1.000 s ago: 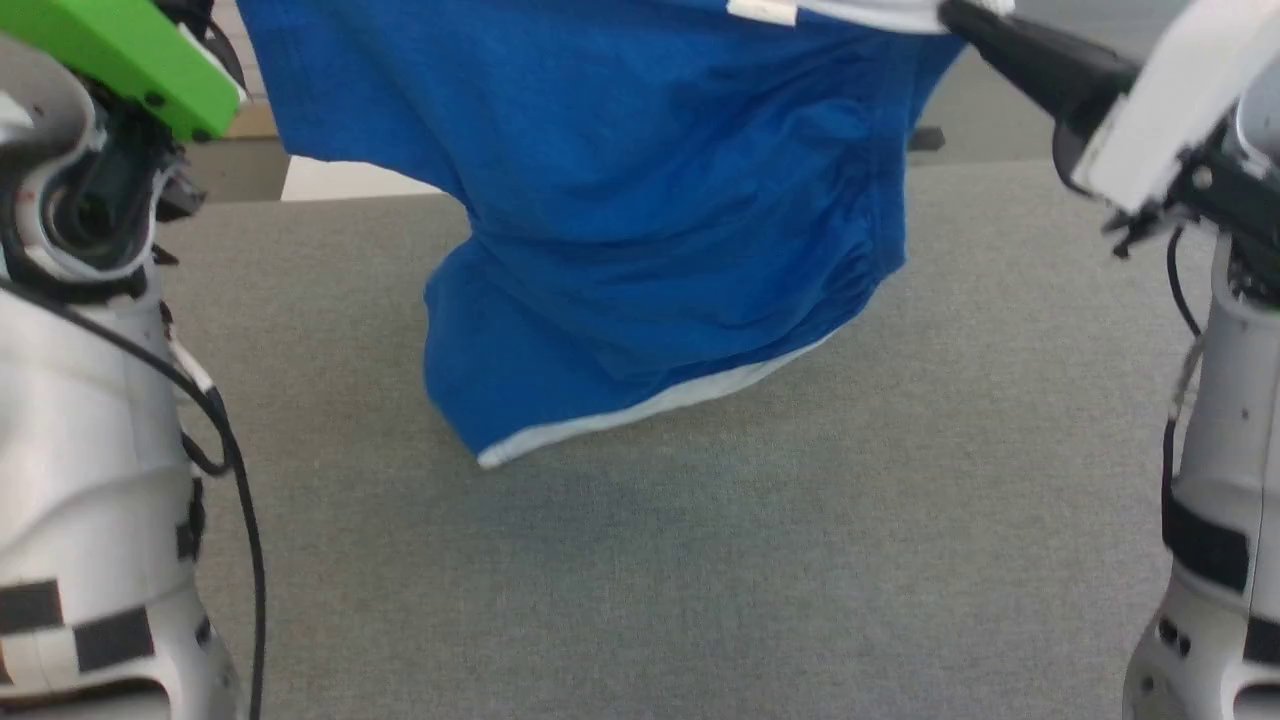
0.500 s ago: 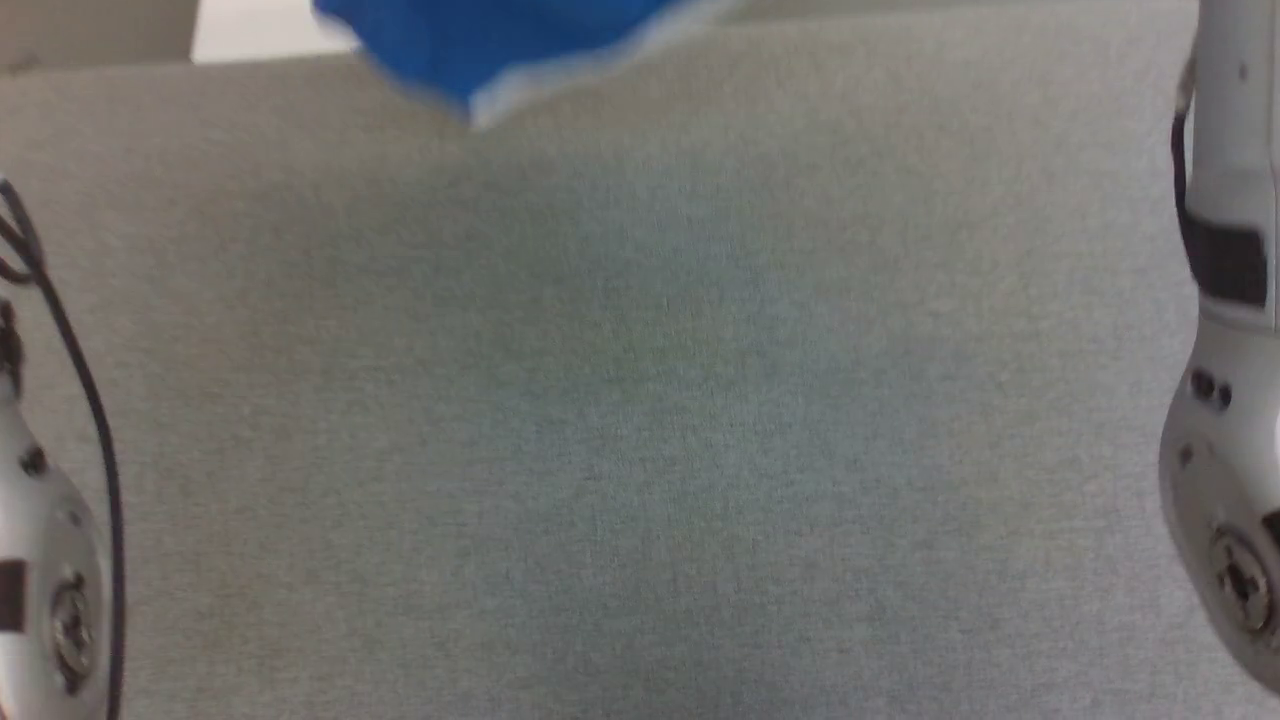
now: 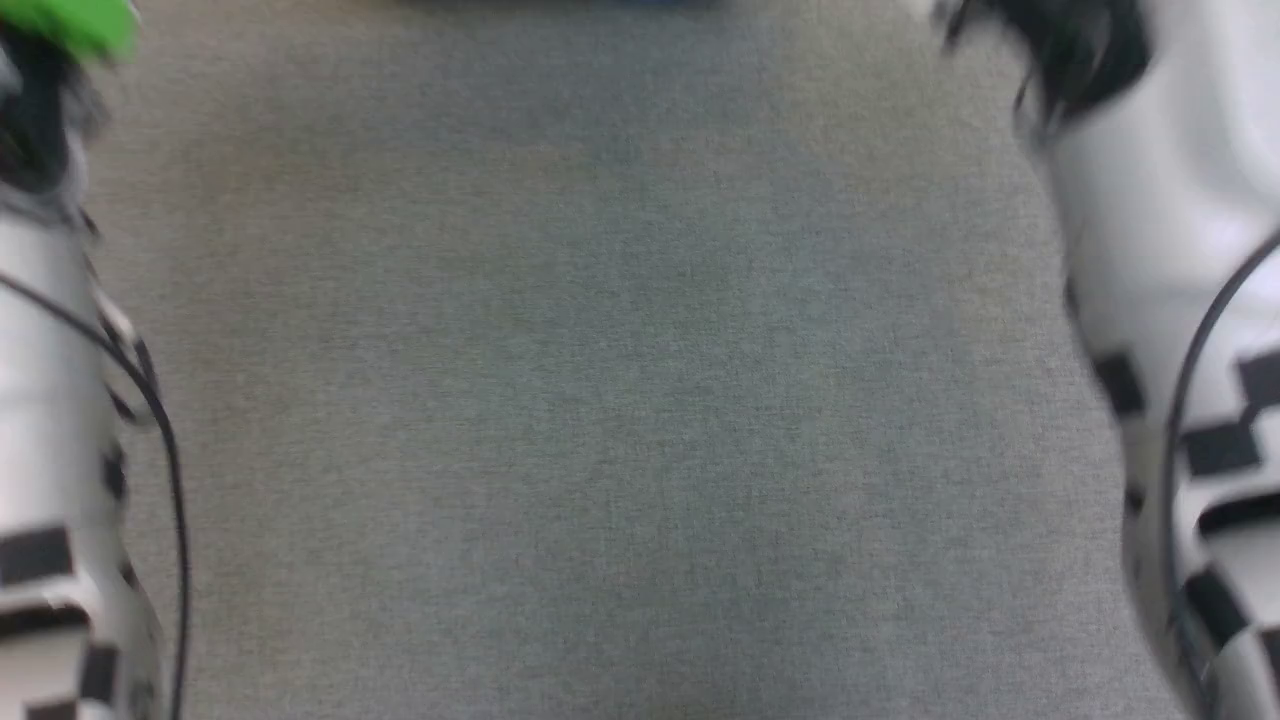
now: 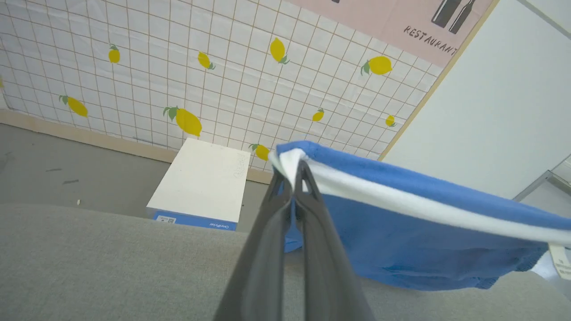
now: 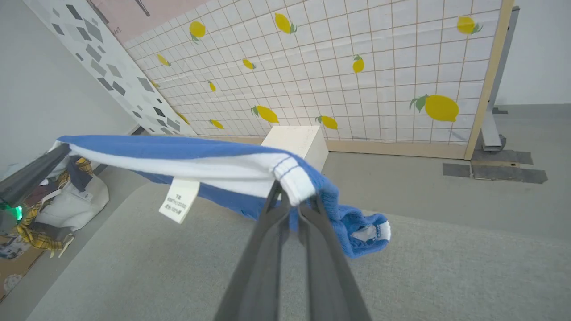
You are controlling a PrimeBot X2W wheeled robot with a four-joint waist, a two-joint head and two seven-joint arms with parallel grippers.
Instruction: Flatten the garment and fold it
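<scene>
Blue knit with white band: the garment (image 4: 401, 236) is hanging in the air above the grey table covering (image 4: 89, 258), not lying on it.

- Left gripper (image 4: 294, 171): its long dark fingers are pinching one corner of the white waistband (image 4: 401, 196), closed tight on the cloth.
- Span between: the waistband is running nearly taut, with a small label (image 5: 179, 200) dangling beneath it.
- Right gripper (image 5: 292, 196): it is clamping the opposite waistband corner, and the cloth is bunching just beyond its tips.

Change noted: a second ago the head camera was showing the shorts draping with the hem hanging above the covering. That view is now pointing lower and blurring, leaving only a thin blue streak (image 3: 560, 3) at its top edge, probably the hem.

Reading: spreading is proceeding, while laying flat and folding are not yet starting.
</scene>
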